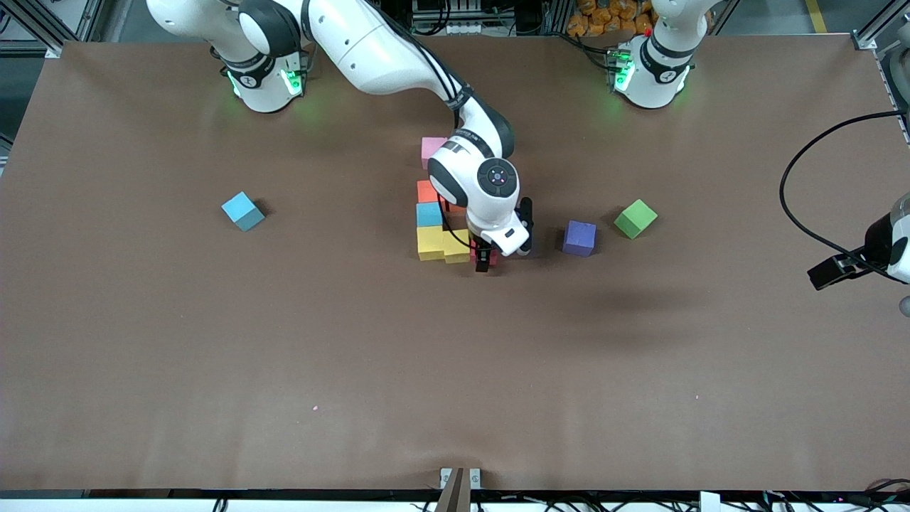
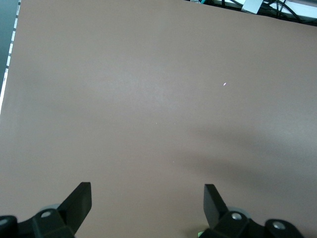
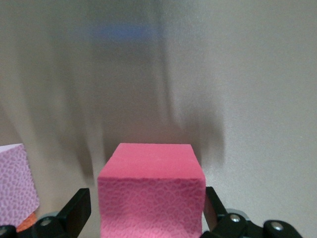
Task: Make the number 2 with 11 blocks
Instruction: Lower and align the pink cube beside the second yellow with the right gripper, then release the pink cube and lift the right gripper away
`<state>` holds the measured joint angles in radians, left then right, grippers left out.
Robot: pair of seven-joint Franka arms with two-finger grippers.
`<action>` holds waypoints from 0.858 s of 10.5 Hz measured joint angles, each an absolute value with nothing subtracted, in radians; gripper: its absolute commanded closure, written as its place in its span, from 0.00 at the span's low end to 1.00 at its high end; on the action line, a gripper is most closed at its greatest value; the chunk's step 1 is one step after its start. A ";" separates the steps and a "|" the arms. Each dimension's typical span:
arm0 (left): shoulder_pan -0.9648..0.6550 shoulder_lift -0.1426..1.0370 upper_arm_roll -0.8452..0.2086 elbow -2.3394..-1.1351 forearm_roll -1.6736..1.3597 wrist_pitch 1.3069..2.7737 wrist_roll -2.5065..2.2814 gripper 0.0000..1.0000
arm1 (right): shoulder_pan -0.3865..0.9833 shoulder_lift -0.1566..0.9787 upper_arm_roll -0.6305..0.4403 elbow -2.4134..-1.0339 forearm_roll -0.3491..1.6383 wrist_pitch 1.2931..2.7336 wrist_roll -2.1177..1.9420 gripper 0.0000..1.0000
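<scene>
I'm working in a robotics lab. Two white arm bases (image 1: 266, 78) stand bolted on a wide brown-covered table (image 1: 213, 355), with aluminium framing (image 1: 64, 25) and black cables (image 1: 810, 185) round its edges.

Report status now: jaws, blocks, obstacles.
Right gripper at the digit's near row, jaws open around pink block. Left gripper open, waiting. Nothing blocking.

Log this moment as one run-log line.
right tool: open around pink cube, at yellow cubes | left tool: open, waiting over bare table | purple cube: loose

number 2 (image 1: 442, 220) half hidden by right arm; left end effector (image 1: 828, 274) cut off at edge
</scene>
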<state>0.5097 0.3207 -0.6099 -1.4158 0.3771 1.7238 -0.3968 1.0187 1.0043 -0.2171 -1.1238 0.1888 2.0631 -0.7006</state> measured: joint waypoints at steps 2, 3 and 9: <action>0.514 0.320 -0.611 -1.415 0.377 1.724 -0.397 0.00 | 1.019 0.989 -0.217 -1.108 0.189 2.032 -0.700 0.00; 0.514 0.318 -0.613 -1.414 0.374 1.720 -0.397 0.00 | 1.019 0.975 -0.217 -1.105 0.189 2.018 -0.699 0.00; 0.513 0.301 -0.628 -1.411 0.257 1.679 -0.395 0.00 | 0.866 0.876 -0.238 -1.088 0.194 1.888 -0.693 0.00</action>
